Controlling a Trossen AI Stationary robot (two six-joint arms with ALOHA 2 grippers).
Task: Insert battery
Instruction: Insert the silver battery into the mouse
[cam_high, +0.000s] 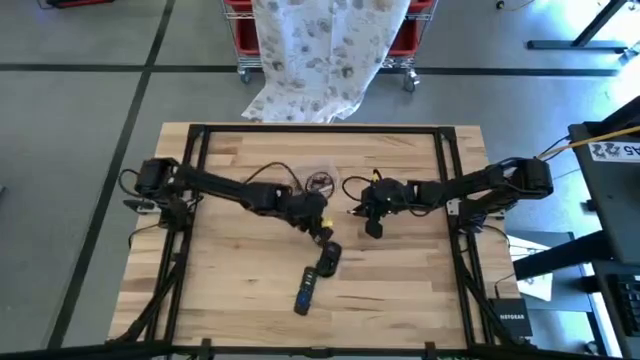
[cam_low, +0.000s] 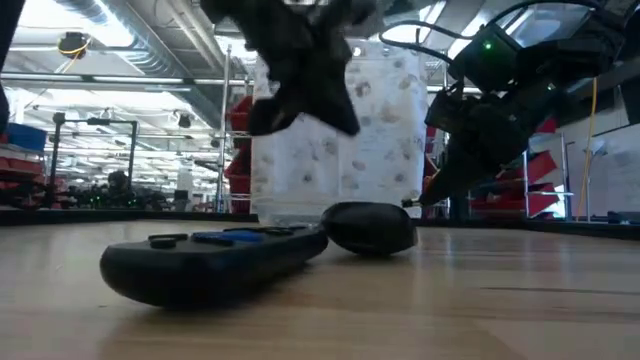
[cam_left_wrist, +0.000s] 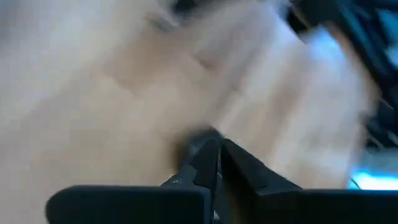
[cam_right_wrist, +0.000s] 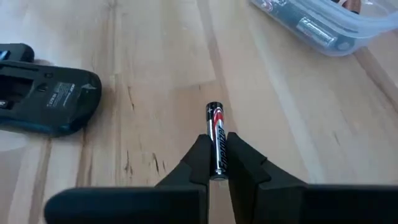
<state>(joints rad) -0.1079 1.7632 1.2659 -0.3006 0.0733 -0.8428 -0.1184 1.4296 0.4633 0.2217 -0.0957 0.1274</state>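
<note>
While the battery (cam_right_wrist: 216, 140) sits pinched between the right gripper (cam_right_wrist: 216, 163) fingers above the table (cam_high: 400, 300), the job is only begun. It must go into the open slot of the computer mouse nearby, lying underside-up. More batteries wait in a clear tub (cam_right_wrist: 323, 25). The left gripper (cam_left_wrist: 214, 163) looks pressed together, but that view is blurry and I cannot tell if it holds anything.

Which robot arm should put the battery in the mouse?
The right one, probably. Its pincer already grips the battery, and the mouse lies close by with its compartment open. The left pincer looks shut with nothing visible in it.
</note>
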